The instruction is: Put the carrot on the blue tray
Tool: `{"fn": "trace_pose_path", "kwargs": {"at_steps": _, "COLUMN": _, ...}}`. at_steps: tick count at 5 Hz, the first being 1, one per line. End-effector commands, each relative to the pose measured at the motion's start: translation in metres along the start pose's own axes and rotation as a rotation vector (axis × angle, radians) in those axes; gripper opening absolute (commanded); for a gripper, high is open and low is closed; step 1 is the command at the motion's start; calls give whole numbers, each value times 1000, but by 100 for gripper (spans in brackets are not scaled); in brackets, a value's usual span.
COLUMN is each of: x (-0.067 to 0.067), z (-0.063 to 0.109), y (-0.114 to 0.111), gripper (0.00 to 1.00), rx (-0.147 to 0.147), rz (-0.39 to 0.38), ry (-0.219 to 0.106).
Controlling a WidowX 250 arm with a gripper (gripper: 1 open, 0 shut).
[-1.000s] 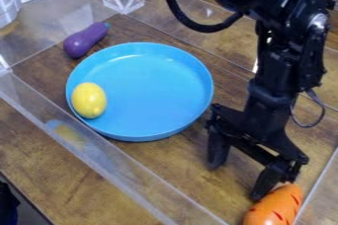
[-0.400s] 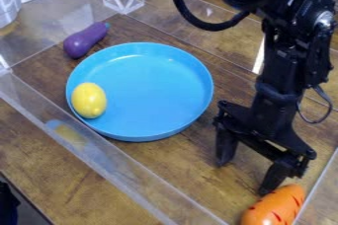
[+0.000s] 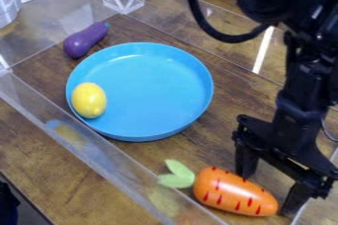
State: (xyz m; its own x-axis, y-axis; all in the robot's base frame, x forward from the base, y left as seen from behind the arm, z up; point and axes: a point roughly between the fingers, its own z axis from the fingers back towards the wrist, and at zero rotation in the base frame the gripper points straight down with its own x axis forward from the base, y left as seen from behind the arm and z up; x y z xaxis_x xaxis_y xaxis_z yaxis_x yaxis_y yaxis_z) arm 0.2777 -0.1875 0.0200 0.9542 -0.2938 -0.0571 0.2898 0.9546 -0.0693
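The carrot point(image 3: 235, 190) lies flat on the counter point(image 3: 251, 81) at the blue tray's point(image 3: 138, 89) five o'clock, beside wide-open, empty fingers point(image 3: 280, 166) poised for grasping.

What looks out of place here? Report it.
The lemon already sits in the blue tray, while the carrot lies on its side on the table, outside the tray, beside the open gripper. Nothing looks spilled or damaged.

Robot arm point(image 3: 284, 12) cut off by top edge, eggplant point(image 3: 85, 39) plainly visible inside clear wall
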Motion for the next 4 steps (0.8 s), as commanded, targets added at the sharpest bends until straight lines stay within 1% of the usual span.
{"fn": "trace_pose_path", "kwargs": {"at_steps": 1, "x": -3, "z": 1, "y": 16, "gripper": 100, "rx": 5, "rz": -17, "ry": 15}}
{"fn": "trace_pose_path", "kwargs": {"at_steps": 3, "x": -4, "z": -1, "y": 22, "gripper": 100, "rx": 17, "rz": 15, "ry": 37}}
{"fn": "trace_pose_path", "kwargs": {"at_steps": 4, "x": -4, "z": -2, "y": 23, "gripper": 100, "rx": 24, "rz": 18, "ry": 50}}
